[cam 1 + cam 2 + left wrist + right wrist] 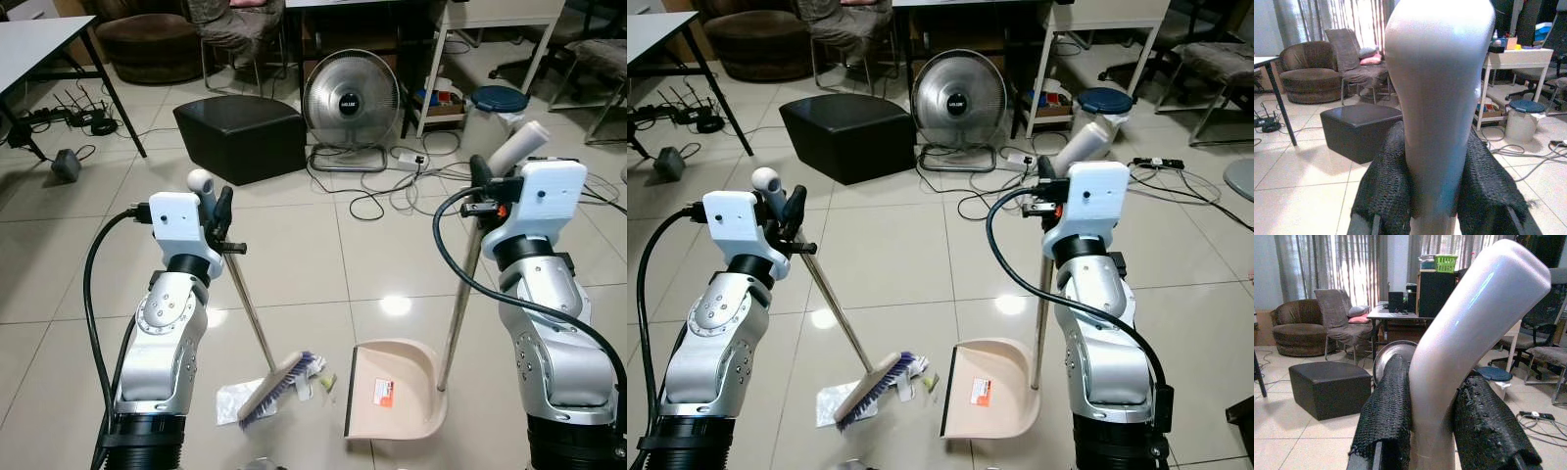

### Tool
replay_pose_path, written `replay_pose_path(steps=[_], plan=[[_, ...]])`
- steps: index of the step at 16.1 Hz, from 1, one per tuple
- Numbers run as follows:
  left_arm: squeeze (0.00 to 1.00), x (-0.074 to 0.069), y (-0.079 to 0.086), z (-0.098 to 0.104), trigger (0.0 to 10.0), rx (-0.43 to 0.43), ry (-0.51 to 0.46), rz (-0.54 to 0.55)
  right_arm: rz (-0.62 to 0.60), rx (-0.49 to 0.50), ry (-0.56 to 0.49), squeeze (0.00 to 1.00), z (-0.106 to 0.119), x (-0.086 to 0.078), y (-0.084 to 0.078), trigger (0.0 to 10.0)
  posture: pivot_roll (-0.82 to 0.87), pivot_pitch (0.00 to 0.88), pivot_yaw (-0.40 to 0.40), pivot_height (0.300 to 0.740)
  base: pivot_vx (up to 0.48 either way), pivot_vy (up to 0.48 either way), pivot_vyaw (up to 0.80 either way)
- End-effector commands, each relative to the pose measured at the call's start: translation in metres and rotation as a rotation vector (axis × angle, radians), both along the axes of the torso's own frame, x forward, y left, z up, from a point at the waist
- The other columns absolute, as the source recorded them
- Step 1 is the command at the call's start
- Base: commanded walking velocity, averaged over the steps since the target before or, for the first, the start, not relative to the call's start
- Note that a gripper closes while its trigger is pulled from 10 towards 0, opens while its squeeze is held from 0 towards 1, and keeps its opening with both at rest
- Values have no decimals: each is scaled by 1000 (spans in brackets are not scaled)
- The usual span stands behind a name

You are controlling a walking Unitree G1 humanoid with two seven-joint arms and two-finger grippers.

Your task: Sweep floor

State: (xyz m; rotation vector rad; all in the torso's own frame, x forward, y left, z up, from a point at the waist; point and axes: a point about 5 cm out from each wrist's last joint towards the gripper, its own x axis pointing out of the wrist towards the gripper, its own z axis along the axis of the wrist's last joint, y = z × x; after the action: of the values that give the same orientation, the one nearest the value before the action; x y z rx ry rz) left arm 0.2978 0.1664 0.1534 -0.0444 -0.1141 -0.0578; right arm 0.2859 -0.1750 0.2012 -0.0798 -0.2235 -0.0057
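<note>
Left gripper (pixel 217 217) pinches the broom (pixel 277 388) handle, right gripper (pixel 480 186) the dustpan (pixel 394 388) handle; brush and paper (pixel 235 399) lie just beside the pan's open edge on bare tile.

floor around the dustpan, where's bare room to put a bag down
Bare tile lies between the black square ottoman and the beige plastic dustpan, and left of the left gripper. It is crowded near the round metal fan with white cables, and at the brush head with paper scraps.

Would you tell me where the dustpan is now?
The dustpan rests on the tiled floor between the arms, just right of the broom head, its handle in the right gripper.
</note>
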Motion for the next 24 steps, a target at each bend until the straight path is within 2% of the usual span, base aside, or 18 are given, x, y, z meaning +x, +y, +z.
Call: replay_pose_path(steps=[1, 3, 7, 10, 15, 24], plan=[[0, 0, 1, 5, 10000, 2, -20, 16, 30, 17, -38, 0, 7, -1, 4, 10000, -90, 31, 52, 740, 0, 0, 0], [0, -1, 1, 5, 10000, 2, -20, 17, 81, 63, -55, 0, 10, -3, 7, 10000, -91, 31, 50, 740, 0, 0, 0], [0, -1, 1, 4, 10000, 0, -19, 17, 128, 68, -75, 0, 15, -4, 11, 10000, -91, 32, 46, 740, 0, 0, 0], [0, -1, 1, 4, 10000, -1, -16, 19, 86, -63, -48, 0, 10, -1, 10, 10000, -94, 35, 45, 740, 0, 0, 0], [0, 4, -1, 8, 10000, -3, -30, 19, 100, -78, -46, 0, 11, 1, 12, 10000, -96, 45, 39, 740, 0, 0, 0], [0, -1, -1, 8, 10000, 27, -34, 20, 89, -56, -28, 0, 6, 1, 14, 10000, -85, 48, 33, 740, 0, 0, 0]])
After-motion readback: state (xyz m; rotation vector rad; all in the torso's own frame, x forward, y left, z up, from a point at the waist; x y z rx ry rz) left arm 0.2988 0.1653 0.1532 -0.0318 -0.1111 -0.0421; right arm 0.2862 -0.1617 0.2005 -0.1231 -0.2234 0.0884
